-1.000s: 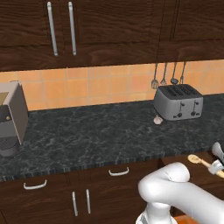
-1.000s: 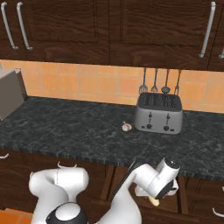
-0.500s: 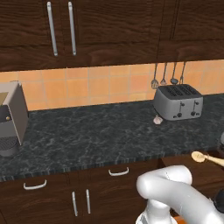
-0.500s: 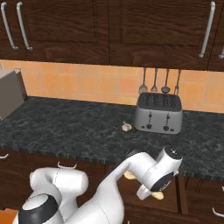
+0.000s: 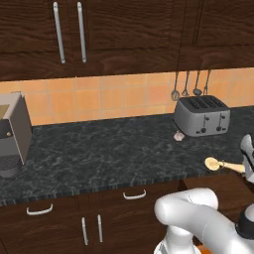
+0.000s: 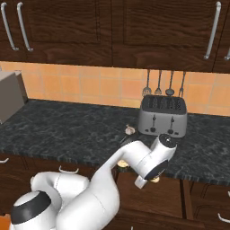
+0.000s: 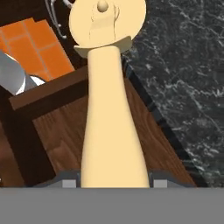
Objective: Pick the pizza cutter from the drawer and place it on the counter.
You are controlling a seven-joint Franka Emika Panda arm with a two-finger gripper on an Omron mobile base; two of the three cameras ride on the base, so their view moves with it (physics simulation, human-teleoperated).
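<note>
1. Since half a second ago the pizza cutter (image 5: pixel 221 164) has risen from just below the surface (image 5: pixel 109 154) edge and now hangs level with it, its round head overlapping the black stone at the right of the left base view; the hand has come up with it.
2. In the hand view the cutter's handle (image 7: pixel 111 131) runs up from 6 o'clock between the fingers (image 7: pixel 111 183), which are clenched on its lower end; the head sits at 12 o'clock.
3. The cutter is plain tan-yellow, with a straight handle that widens toward the grip and a flat round head bearing a small central knob.
4. Below it in the hand view lie the dark wooden drawer (image 7: pixel 48 94) at 9 o'clock and the marbled surface at 3 o'clock.
5. In the right base view the wrist covers most of the cutter; the toaster (image 6: pixel 162 117) stands behind at 12 o'clock.
</note>
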